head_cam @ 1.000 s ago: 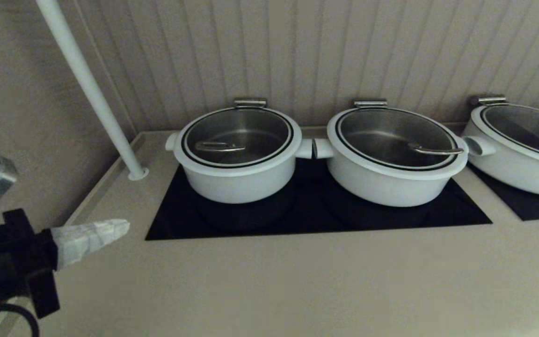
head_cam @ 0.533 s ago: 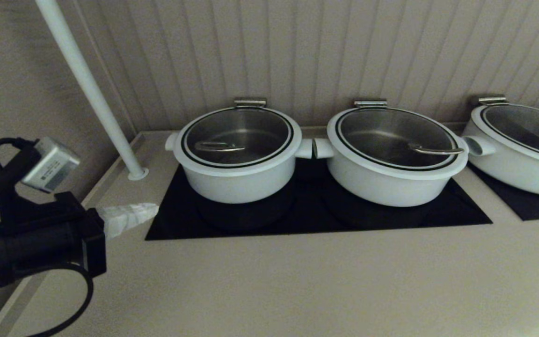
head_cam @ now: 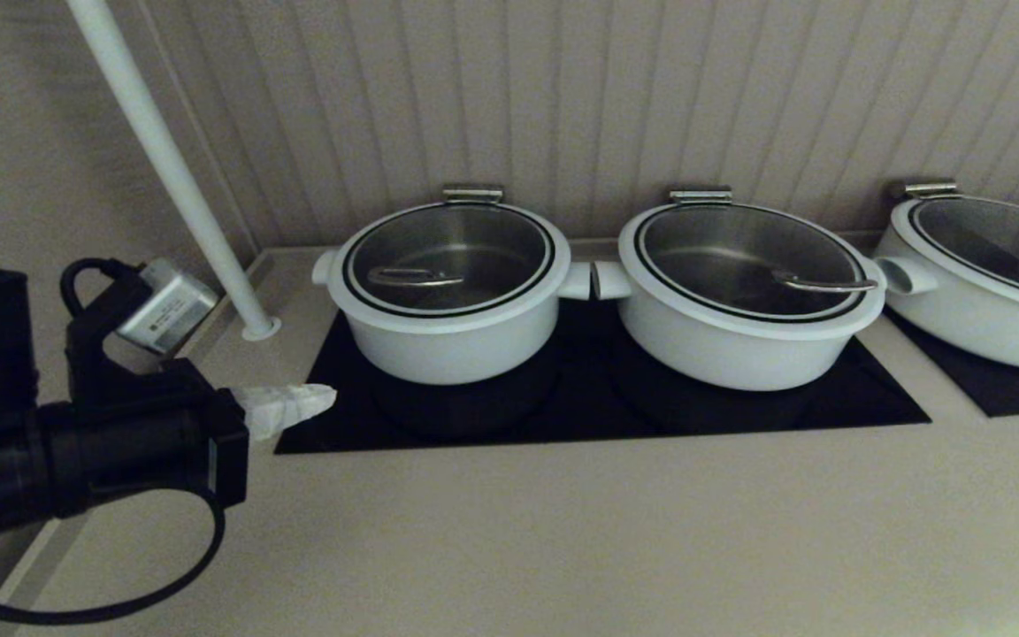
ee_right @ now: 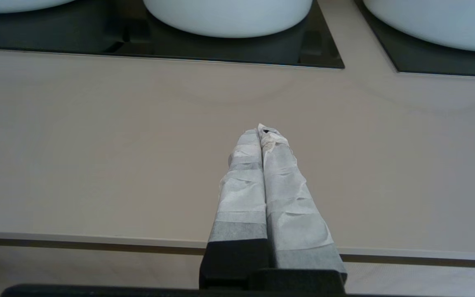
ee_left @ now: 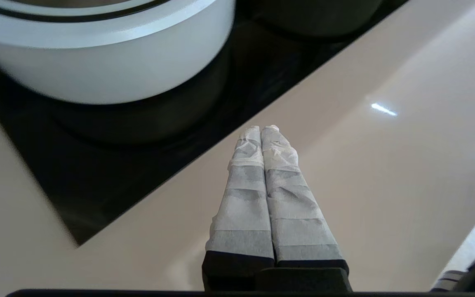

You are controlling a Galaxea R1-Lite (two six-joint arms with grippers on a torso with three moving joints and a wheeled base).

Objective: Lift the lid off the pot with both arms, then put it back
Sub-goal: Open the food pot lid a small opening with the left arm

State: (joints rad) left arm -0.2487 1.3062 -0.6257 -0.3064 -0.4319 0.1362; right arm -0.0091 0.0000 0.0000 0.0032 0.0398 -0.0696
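Note:
The pot (head_cam: 452, 341) is the leftmost white pot on the black cooktop; its wall also shows in the left wrist view (ee_left: 105, 62). The lid (head_cam: 448, 257), clear glass with a white rim, black ring and steel wire handle (head_cam: 412, 278), sits on it. My left gripper (head_cam: 325, 398) is shut and empty, low over the counter at the cooktop's front left corner, left of the pot; it also shows in the left wrist view (ee_left: 261, 128). My right gripper (ee_right: 261, 128) is shut and empty over the counter's front part. It is out of the head view.
A wider white pot (head_cam: 744, 341) with its lid stands right of the task pot, handles nearly touching. A third pot (head_cam: 987, 310) is at the far right. A white pole (head_cam: 169, 168) rises at the counter's back left. The panelled wall is close behind.
My left arm has swung forward and to the right, bringing its shut gripper to the cooktop's front left corner. The pots and lids have not moved.

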